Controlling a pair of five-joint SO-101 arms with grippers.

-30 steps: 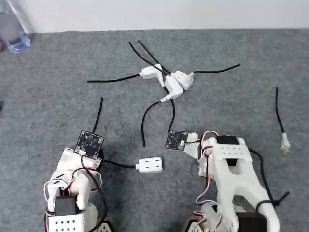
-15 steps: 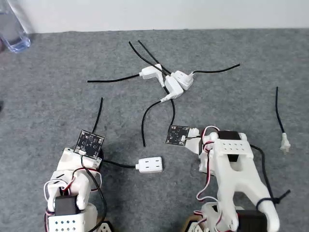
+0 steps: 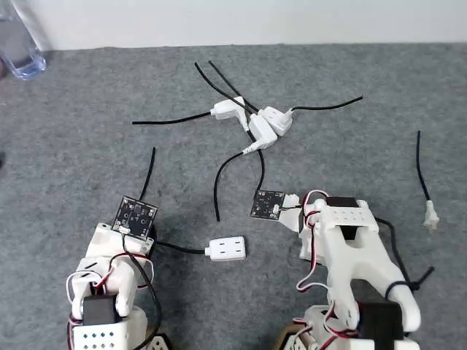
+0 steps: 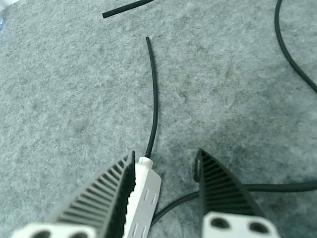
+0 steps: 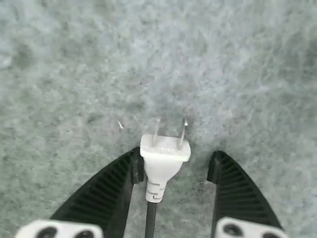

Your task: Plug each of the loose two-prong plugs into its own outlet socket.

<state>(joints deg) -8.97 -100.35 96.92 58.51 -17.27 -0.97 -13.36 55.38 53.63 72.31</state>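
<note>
Right end effector (image 5: 176,161) of mine stands wide. A white two-prong plug (image 5: 163,153) sits between its fingers (image 5: 119,188), touching one and apart from the other. The plug's long axis runs straight out from my wrist. Its prongs (image 5: 184,131) point away from me over the grey carpeted surface (image 5: 74,59), and its black cord trails back under the wrist. I cannot tell whether the plug rests on the surface or hangs just above it.

My left end effector (image 4: 166,156) is wide too. A slotted socket (image 4: 143,196) lies just beside one finger (image 4: 106,193), long axis also pointing away from my wrist, and its cord (image 4: 154,99) runs on from the far end.

From above, my right arm (image 3: 350,240) is at the lower right of the frame and my left arm (image 3: 109,270) at the lower left. Between them lies a white socket block (image 3: 227,249), long axis across the frame, its cord leaving the left end. A loose plug (image 3: 431,216) lies near the right edge, long axis up and down the frame, cord running toward the top. A tangle of plugs and sockets (image 3: 263,124) sits at upper centre.

Since a second ago, my right wrist has crept a little toward the top of the frame. My left arm and everything on the surface lie as they did.
</note>
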